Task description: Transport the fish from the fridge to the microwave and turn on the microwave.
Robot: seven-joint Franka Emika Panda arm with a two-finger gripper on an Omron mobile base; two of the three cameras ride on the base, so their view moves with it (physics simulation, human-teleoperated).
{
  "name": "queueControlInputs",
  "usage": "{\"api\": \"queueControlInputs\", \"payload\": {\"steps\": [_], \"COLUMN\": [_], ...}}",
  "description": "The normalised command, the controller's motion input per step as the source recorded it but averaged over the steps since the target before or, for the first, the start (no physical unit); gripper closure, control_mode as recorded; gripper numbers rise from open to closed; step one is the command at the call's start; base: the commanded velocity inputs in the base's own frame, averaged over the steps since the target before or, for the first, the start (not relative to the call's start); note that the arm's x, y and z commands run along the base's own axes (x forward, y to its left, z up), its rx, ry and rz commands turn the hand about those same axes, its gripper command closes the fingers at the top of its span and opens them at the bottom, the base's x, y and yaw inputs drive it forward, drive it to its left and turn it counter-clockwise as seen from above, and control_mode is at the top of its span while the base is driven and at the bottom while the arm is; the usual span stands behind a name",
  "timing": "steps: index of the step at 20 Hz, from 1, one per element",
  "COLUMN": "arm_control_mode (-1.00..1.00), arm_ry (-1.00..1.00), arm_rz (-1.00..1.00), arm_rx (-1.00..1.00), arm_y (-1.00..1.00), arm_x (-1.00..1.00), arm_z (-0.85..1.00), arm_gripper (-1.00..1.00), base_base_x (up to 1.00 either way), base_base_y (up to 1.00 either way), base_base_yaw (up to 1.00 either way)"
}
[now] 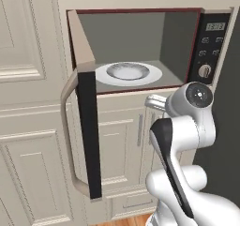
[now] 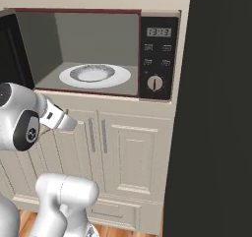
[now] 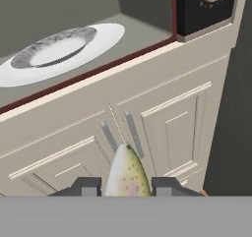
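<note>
Your microwave point(image 2: 98, 54) stands open in the cream cabinet wall, its dark glass door point(image 1: 86, 126) swung out to the left and the black control panel point(image 2: 158, 56) with display and knob on its right. Inside you see a white turntable plate point(image 2: 94, 76) with a shallow grey dish at its centre. Below the cavity are the panelled cabinet doors point(image 3: 172, 128). Your gripper point(image 3: 127, 187) hangs in front of those doors, jaws closed narrowly on the fish point(image 3: 128, 174), whose pale speckled body sticks out between the fingertips point(image 3: 167, 186).
</note>
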Motion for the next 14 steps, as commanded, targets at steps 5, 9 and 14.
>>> {"api": "queueControlInputs", "payload": {"steps": [5, 9, 14], "arm_control_mode": [1.0, 1.0, 1.0], "arm_ry": [0.0, 0.0, 0.0], "arm_rz": [0.0, 0.0, 0.0], "arm_rx": [0.0, 0.0, 0.0], "arm_y": [0.0, 0.0, 0.0], "arm_x": [0.0, 0.0, 0.0], "arm_z": [0.0, 0.0, 0.0], "arm_gripper": [1.0, 1.0, 1.0], "base_base_x": [0.01, 0.0, 0.0], "base_base_y": [0.05, 0.09, 0.05], "base_base_yaw": [0.02, 0.04, 0.02]}}
